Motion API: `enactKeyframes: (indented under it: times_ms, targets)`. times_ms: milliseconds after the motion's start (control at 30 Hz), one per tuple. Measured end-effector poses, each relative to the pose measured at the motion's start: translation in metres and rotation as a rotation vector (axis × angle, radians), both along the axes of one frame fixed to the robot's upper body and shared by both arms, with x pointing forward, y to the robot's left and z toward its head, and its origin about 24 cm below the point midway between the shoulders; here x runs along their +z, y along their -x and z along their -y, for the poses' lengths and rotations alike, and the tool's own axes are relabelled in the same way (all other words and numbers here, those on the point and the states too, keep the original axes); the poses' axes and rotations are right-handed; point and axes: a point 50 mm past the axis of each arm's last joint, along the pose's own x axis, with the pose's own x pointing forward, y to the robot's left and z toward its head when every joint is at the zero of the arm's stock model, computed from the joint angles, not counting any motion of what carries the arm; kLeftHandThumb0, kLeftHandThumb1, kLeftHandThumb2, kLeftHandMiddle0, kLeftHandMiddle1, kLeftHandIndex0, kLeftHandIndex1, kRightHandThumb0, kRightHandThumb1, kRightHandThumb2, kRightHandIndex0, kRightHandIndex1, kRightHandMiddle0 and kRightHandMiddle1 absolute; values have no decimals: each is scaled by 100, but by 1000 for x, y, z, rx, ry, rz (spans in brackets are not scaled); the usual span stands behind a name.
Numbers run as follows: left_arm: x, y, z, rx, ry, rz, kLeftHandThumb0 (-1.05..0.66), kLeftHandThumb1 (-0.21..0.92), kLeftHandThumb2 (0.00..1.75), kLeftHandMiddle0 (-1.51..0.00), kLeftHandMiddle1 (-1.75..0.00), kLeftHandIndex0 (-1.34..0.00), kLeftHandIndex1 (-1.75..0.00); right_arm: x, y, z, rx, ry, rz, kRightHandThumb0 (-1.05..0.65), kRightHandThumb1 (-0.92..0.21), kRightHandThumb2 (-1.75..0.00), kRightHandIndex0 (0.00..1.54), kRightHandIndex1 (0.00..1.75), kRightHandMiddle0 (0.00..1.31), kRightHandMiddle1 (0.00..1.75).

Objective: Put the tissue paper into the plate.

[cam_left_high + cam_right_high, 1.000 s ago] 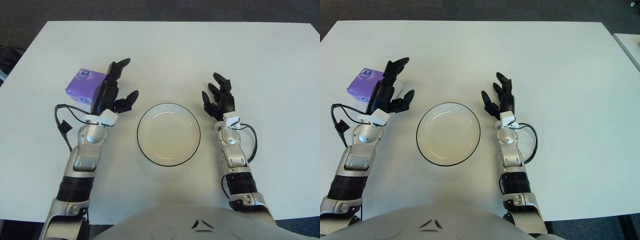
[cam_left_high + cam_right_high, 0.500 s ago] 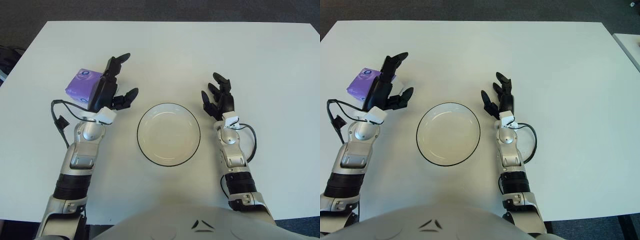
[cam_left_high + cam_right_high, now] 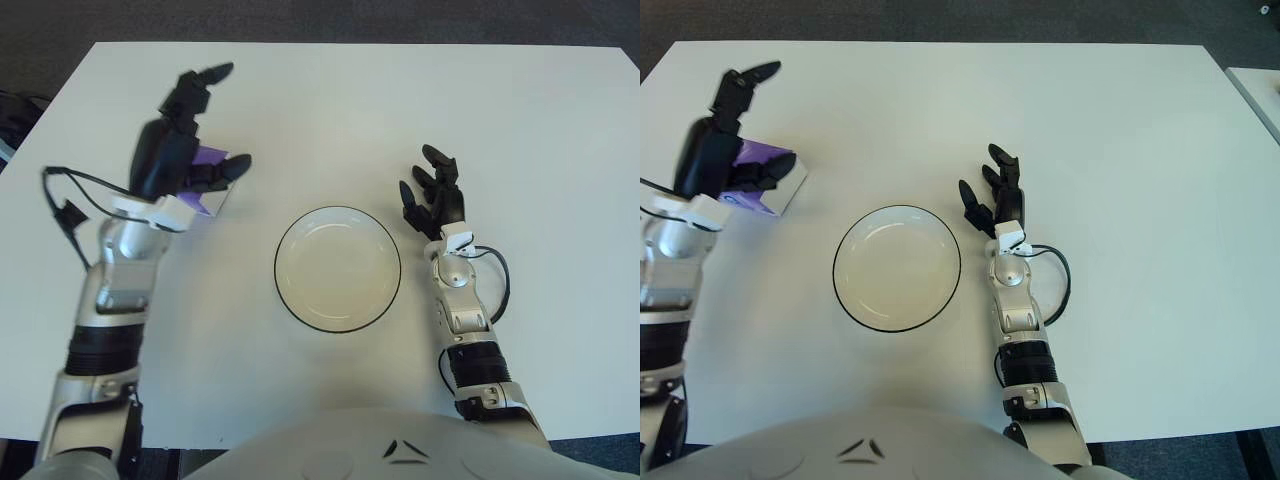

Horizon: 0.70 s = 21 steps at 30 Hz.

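The purple tissue pack (image 3: 208, 158) lies on the white table left of the plate, and only its right end and pale side (image 3: 786, 187) show. My left hand (image 3: 200, 130) hovers over it and hides most of it. Its fingers are spread: one finger (image 3: 207, 74) points up and away, and the thumb (image 3: 232, 168) reaches across the purple top. I cannot tell whether the hand touches the pack. The white plate with a dark rim (image 3: 338, 326) sits in the middle, holding nothing. My right hand (image 3: 432, 195) shows right of the plate, fingers relaxed and holding nothing.
A black cable (image 3: 75, 195) loops out from my left wrist over the table's left side. Another cable (image 3: 497, 285) loops beside my right forearm. The table's far edge (image 3: 350, 43) borders dark floor.
My left hand has risen and swung over the tissue pack, now covering most of it. The visible part of the pack sits a little further right. The right hand has barely moved.
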Motion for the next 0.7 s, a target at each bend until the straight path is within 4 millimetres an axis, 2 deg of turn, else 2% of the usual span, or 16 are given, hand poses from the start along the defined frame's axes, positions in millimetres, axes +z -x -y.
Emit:
enactKeyframes:
  times_ms: [300, 533, 700]
  targets:
    - [19, 3, -17, 60, -242, -52, -78, 92, 70, -26, -6, 0, -59, 0, -3, -2, 8, -4, 2, -63, -92, -46, 31, 37, 0, 67]
    - [48, 3, -34, 162, -510, -251, -86, 92, 66, -20, -2, 0, -48, -1, -5, -4, 12, -6, 12, -62, -92, -44, 31, 37, 0, 68]
    - [68, 1, -35, 225, -629, -274, -91, 92, 61, -18, -1, 0, -50, -1, -7, -6, 18, -7, 15, -59, -91, -42, 30, 37, 0, 68]
